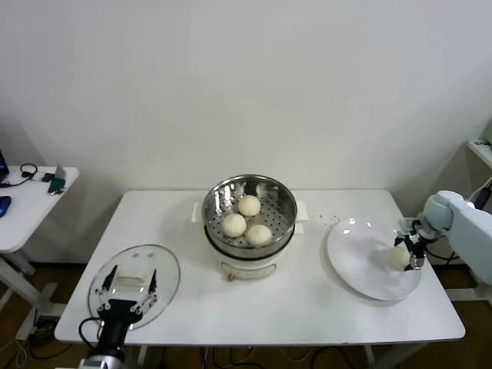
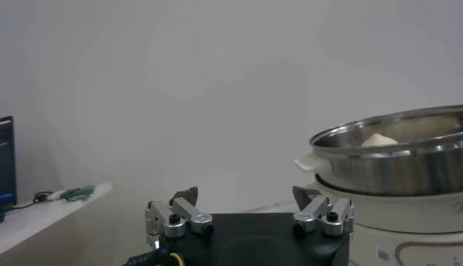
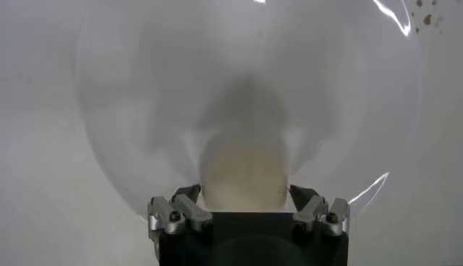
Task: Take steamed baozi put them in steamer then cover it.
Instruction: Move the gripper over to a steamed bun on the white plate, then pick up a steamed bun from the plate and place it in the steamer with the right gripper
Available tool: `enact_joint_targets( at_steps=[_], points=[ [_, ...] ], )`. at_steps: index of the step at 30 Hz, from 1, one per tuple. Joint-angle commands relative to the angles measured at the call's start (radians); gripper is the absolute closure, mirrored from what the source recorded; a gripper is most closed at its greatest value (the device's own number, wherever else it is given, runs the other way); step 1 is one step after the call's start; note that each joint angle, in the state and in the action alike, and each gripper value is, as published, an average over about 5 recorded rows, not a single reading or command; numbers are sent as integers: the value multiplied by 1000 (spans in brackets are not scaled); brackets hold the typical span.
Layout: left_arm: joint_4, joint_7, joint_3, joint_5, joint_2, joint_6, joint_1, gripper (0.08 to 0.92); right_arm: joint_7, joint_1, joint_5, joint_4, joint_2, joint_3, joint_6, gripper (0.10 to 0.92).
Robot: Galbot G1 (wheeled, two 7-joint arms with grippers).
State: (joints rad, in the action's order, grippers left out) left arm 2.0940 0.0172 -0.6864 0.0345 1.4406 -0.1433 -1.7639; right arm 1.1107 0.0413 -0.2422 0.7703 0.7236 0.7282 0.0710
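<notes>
Left gripper [image 1: 127, 296] jaws apart over lid [image 1: 157, 270]; right gripper [image 1: 405, 249] jaws clamp baozi [image 1: 396, 257].

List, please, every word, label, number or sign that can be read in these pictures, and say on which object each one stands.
No text can be read in any view.
Steamer: faint markings low on its cream base in the left wrist view, too blurred to read.
Baozi, white plate, glass lid: no print visible.
Items on the side table: too small to tell.
</notes>
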Motion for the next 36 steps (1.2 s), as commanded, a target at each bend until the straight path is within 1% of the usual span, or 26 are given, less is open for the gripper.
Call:
enact_joint_targets(
  at_steps=[1,4,7,9,11,15,19,23,30,33,36],
  points=[
    [-3,0,-2,3,1,-5,-2,177,9,10,-20,-32,18,-18,12,238],
    [-2,0,-2,4,2,-5,-3,177,13,4,-21,-42,20,-18,20,285],
    [-1,0,-1,4,2,-6,-3,177,15,-1,-16,-41,21,-13,27,309],
    [0,0,-1,5,3,-6,-4,177,15,-9,10,-32,17,2,22,323],
    [1,0,0,5,3,-6,-4,177,13,-29,66,-20,10,34,5,327],
    [2,1,5,6,7,-8,-4,177,10,-139,258,15,-10,180,-60,330],
    [7,4,15,6,10,-13,-9,177,-1,-342,482,74,-21,407,-136,330],
    [13,6,24,6,10,-26,-23,177,-13,-563,690,126,5,652,-186,327],
    [17,10,47,3,6,-44,-43,177,-21,-868,954,166,144,985,-213,324],
    [14,10,54,1,1,-48,-39,177,-25,-948,1071,190,221,1113,-218,322],
    [13,10,59,-3,-5,-51,-34,177,-39,-989,1167,213,294,1161,-236,321]
  ],
)
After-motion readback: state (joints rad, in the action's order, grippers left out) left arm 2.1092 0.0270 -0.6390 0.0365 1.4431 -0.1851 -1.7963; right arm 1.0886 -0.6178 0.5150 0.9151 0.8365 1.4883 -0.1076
